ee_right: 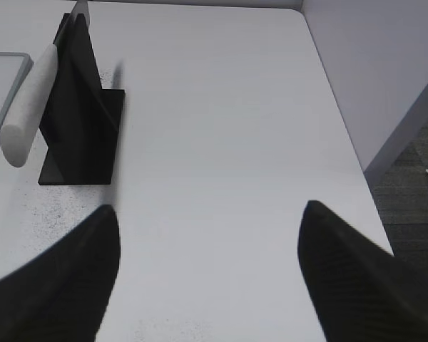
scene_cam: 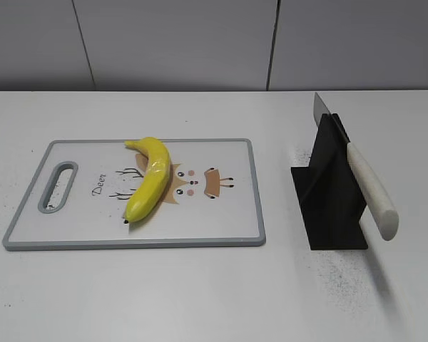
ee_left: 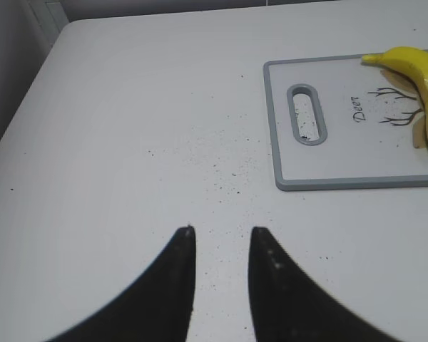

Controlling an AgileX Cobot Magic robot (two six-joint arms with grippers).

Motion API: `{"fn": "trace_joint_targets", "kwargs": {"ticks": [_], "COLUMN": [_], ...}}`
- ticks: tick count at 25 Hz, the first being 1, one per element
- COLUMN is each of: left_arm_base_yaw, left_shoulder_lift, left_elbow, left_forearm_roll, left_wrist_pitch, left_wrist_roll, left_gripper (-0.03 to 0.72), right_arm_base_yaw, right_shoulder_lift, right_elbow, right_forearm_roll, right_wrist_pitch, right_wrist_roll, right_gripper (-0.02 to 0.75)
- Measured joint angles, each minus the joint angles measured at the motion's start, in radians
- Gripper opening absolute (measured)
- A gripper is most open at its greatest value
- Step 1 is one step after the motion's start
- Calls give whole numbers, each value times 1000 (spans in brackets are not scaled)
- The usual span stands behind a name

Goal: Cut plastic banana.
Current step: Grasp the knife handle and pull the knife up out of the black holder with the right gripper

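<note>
Worktop (scene_cam: 200,299) carries a grey-rimmed cutting board (scene_cam: 250,192) with the plastic banana (scene_cam: 150,187) lying across its middle, and a black stand (scene_cam: 328,206) well to the right holding a white-handled knife (scene_cam: 371,189). Both arms are clear: the left end effector (ee_left: 220,231) is released with a narrow gap, the right end effector (ee_right: 207,214) spread wide. The glossy, curved banana could roll or skid under the blade unless steadied, and the slanted knife could slip from a poor grasp.

White table (scene_cam: 200,292): cutting board (scene_cam: 235,206), knife stand (scene_cam: 332,206)
</note>
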Motion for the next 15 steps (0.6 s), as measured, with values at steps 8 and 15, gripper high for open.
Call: {"fn": "trace_joint_targets", "kwargs": {"ticks": [8, 15], "left_arm_base_yaw": [0, 0], "left_shoulder_lift": [0, 0], "left_elbow": [0, 0], "left_forearm_roll": [0, 0], "left_wrist_pitch": [0, 0], "left_wrist_roll": [0, 0], "left_gripper": [233, 350], "right_arm_base_yaw": [0, 0], "right_shoulder_lift": [0, 0], "right_elbow": [0, 0], "right_forearm_roll": [0, 0], "right_wrist_pitch": [0, 0], "right_wrist_roll": [0, 0], "right_gripper": [588, 588]}}
